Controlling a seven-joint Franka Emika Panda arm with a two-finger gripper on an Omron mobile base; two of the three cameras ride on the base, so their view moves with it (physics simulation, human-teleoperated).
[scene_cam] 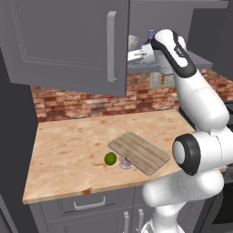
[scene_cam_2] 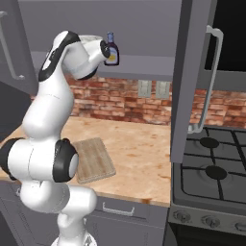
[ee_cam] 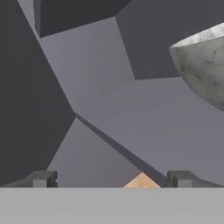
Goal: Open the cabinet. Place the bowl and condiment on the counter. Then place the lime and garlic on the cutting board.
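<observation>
Inside the cabinet (scene_cam: 68, 41), whose doors stand swung out, you see the gripper (ee_cam: 109, 179) raised to shelf height with its two finger tips spread wide and nothing between them; you should read this as the approach to the first pick, not a grasp. In the hand view the bowl (ee_cam: 201, 65) sits at about 2 o'clock, apart from the finger tips, so the hand would need to turn toward it before the jaws can span its rim. In the right base view the condiment (scene_cam_2: 112, 50) stands upright on the shelf at roughly 3 o'clock from the wrist, close beside it; note the risk of brushing it over during any sideways correction. On the counter (scene_cam: 68, 150) the cutting board (scene_cam: 139, 152) lies flat near the front edge, left bare to receive the produce. In the left base view the lime (scene_cam: 110, 158) rests at 9 o'clock from the board, just off its near corner, and the garlic (scene_cam: 125, 163) lies just beside the lime at about 4 o'clock from it, against the board's edge. Both remain off the board, so that stage is not yet done.
</observation>
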